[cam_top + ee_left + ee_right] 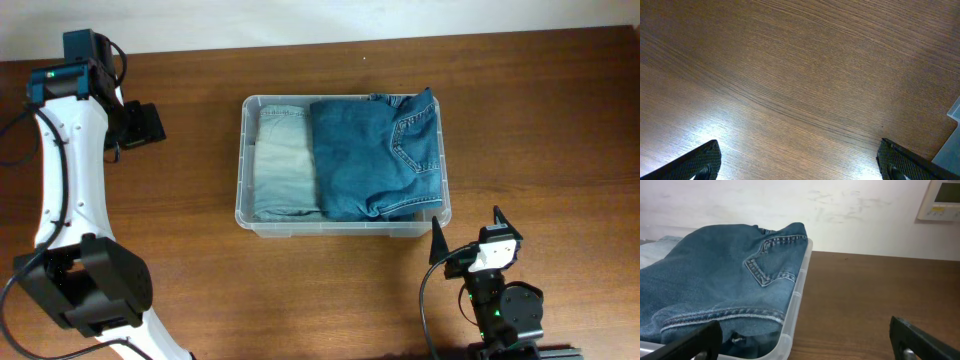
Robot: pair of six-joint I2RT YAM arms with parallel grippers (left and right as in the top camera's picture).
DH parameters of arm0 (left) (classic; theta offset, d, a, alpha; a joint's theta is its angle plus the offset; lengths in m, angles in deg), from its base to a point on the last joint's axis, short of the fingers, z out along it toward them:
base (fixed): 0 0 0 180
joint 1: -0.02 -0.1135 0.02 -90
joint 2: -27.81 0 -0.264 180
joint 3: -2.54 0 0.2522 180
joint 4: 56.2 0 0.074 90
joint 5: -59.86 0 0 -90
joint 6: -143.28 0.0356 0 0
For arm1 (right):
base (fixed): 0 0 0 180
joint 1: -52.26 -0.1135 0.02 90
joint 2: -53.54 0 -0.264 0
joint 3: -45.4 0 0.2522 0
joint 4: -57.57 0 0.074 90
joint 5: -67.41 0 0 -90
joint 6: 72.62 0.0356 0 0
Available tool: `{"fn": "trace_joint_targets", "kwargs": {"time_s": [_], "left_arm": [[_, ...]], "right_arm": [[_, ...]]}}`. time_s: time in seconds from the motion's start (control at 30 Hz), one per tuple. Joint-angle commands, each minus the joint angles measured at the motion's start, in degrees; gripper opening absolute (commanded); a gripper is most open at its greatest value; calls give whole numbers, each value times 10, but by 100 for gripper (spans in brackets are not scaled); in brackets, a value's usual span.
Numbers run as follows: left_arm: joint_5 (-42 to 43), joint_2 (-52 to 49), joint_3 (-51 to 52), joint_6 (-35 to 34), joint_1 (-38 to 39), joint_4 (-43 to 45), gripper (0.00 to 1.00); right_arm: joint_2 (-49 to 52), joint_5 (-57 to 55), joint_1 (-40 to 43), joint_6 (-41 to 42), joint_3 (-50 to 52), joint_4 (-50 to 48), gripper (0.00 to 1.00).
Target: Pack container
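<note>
Left gripper [802, 162]: fingers wide apart, nothing between them, over bare table [180, 60] well left of the container [340, 228]. Its wrist view catches only a pale sliver of the bin at the right edge

Container: mid-table, long axis left to right in the overhead view. Light jeans [285, 160] folded in the left part, dark jeans [375, 150] filling the right part, touching side by side. The dark pair is humped, and its pocket corner rides up onto the rim at the far right corner

Right gripper [807, 340]: fingers wide, empty, just off the bin's near right corner, facing along its short end. The dark jeans lie ahead and to its left. This arm is much the nearer, so any tucking down of that hump likely falls to it

Hard to tell: the bin's base and anything under the jeans are covered. No loose item left to pack shows on the table
</note>
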Motion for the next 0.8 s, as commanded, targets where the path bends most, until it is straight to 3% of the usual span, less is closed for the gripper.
{"fn": "trace_joint_targets", "kwargs": {"time_s": [0.0,0.17,0.77], "left_arm": [[-4,14,-7,1,1,0,99],[-4,43,-7,1,2,0,99],[-4,307,0,1,88,-1,99]], "right_arm": [[-6,-7,5,-3,3,4,99],[-6,-7,5,-3,3,4,99],[-6,-7,5,-3,3,4,99]]}}
